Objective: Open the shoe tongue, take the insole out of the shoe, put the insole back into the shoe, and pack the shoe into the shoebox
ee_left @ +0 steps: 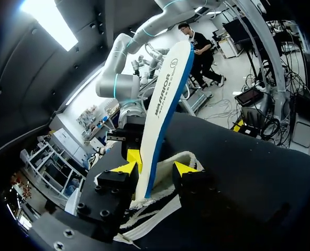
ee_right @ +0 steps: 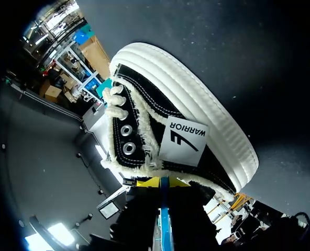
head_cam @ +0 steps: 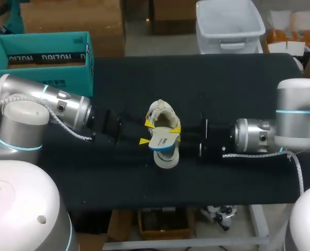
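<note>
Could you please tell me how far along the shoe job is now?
Done: the shoe looks opened up. In hand: the insole stands upright, lower end in the shoe, the right gripper shut on it, the left gripper open around it; whether it is coming out or going back, I cannot tell. Left: seating the insole and packing the shoe into the teal shoebox at rear left.

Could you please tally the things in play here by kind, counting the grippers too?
Shoe: 1
Insole: 1
Shoebox: 1
Grippers: 2, the left gripper and the right gripper
Total: 5
</note>
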`<state>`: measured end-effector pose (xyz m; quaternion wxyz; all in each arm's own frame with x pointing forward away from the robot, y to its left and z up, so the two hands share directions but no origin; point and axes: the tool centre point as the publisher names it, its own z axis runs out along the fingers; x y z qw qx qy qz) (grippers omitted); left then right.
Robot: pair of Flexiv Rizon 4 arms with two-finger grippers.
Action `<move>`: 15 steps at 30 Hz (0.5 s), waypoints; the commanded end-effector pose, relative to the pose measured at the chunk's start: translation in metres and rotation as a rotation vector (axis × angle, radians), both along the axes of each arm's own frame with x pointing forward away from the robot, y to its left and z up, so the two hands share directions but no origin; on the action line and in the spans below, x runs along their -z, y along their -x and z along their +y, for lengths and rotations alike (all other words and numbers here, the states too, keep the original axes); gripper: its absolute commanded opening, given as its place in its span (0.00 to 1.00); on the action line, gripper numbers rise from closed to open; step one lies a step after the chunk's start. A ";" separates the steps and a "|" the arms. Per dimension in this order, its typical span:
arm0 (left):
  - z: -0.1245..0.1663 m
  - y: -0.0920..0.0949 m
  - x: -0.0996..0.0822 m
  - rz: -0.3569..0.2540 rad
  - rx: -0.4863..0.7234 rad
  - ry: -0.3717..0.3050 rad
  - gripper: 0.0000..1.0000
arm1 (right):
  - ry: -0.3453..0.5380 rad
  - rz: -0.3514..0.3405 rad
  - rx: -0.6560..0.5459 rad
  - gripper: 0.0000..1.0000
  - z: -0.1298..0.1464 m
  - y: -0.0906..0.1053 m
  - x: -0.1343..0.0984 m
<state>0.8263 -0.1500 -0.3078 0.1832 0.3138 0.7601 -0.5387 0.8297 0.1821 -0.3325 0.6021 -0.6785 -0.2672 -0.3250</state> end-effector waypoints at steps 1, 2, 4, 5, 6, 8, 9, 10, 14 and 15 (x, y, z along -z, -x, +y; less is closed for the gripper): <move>-0.007 -0.006 0.008 -0.003 0.002 0.010 0.41 | -0.010 -0.002 -0.002 0.00 0.000 -0.002 0.004; -0.008 -0.007 0.009 -0.008 -0.002 0.006 0.40 | -0.011 -0.002 -0.003 0.00 0.000 -0.003 0.004; -0.010 -0.008 0.010 -0.011 -0.004 0.004 0.38 | -0.011 -0.001 -0.004 0.00 0.001 -0.004 0.004; -0.011 -0.009 0.011 -0.012 -0.007 0.003 0.36 | -0.011 0.000 -0.005 0.00 0.001 -0.004 0.005; -0.011 -0.009 0.011 -0.013 -0.007 0.003 0.35 | -0.011 0.000 -0.006 0.00 0.001 -0.004 0.005; -0.013 -0.009 0.012 -0.017 -0.008 0.004 0.28 | -0.011 0.001 -0.007 0.00 0.001 -0.005 0.005; -0.014 -0.009 0.012 -0.023 -0.009 0.003 0.20 | -0.011 0.001 -0.007 0.00 0.001 -0.005 0.005; -0.014 -0.009 0.012 -0.024 -0.010 0.002 0.12 | -0.011 0.001 -0.007 0.00 0.001 -0.005 0.005; -0.015 -0.009 0.013 -0.031 -0.016 -0.001 0.00 | -0.007 0.005 -0.007 0.00 0.001 -0.005 0.005; -0.015 -0.009 0.013 -0.033 -0.017 -0.003 0.00 | -0.007 0.006 -0.007 0.00 0.001 -0.005 0.005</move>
